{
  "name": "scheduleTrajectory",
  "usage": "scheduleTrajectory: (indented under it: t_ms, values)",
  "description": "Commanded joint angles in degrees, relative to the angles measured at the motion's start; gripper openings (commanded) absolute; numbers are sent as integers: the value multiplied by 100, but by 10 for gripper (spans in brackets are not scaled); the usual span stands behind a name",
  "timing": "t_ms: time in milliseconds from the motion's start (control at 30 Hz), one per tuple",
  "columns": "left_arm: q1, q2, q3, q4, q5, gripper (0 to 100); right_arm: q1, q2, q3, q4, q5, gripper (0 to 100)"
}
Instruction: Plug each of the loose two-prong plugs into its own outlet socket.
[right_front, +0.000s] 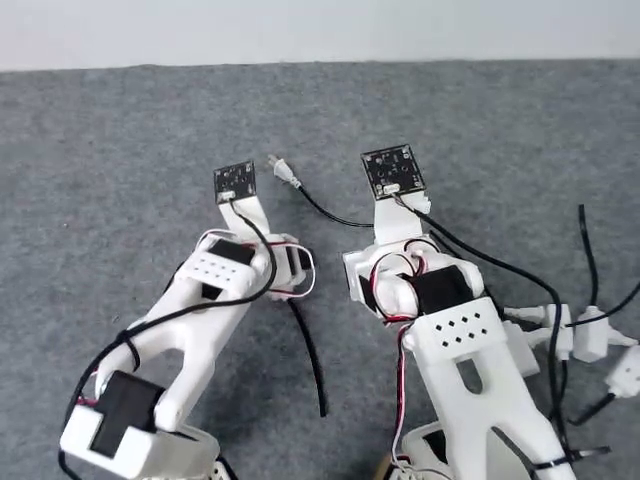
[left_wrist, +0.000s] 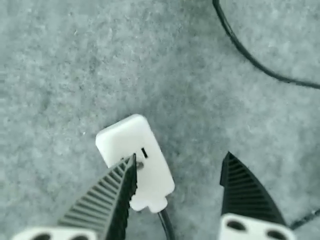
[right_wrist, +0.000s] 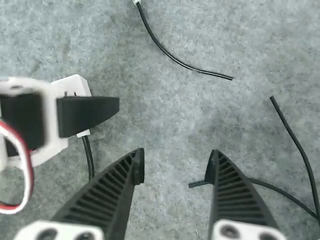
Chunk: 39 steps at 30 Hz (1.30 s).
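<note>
One white outlet socket (left_wrist: 125, 137) lies on the grey carpet (left_wrist: 60, 60), its black cable (left_wrist: 167, 227) trailing off. The left gripper (left_wrist: 180, 162) is spread wide over it, with one fingertip (left_wrist: 127, 175) at the socket's slotted face. One loose two-prong plug (right_front: 283, 170) lies well apart from the socket. The right gripper (right_wrist: 176, 157) hangs with its jaws apart above bare carpet. Three white connector pieces (right_front: 590, 335) cluster beside the right arm (right_front: 470, 335).

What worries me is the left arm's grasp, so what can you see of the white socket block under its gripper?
The socket block is a white, plastic-looking box with rounded corners, lying flat on the grey carpet. At least one dark slot shows on its top face; a black cord leaves a narrower neck at one end. It lies under the open left gripper, toward one finger, whose tip overlaps its edge; contact cannot be confirmed.
</note>
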<state>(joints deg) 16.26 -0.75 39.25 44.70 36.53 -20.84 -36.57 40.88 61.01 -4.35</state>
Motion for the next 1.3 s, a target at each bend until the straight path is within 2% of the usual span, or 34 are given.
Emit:
scheduleTrajectory:
  t_ms: [0, 367, 567, 767, 933, 1267]
  values:
    - [-44, 35, -233, 88, 79, 258, 48, -180, -70, -110, 62, 183]
    - [-70, 70, -233, 378, 88, 258, 48, -180, -70, -110, 62, 183]
    - [-457, 70, -251, 396, 88, 258, 48, -180, -70, -110, 62, 183]
    - [-492, 70, -224, 413, 79, 258, 48, -180, -70, -110, 62, 183]
    - [-536, 62, -189, 747, 62, 258, 48, -180, -70, -110, 62, 183]
    - [-1116, 26, -75, 1011, -290, 258, 48, -180, -70, -119, 62, 183]
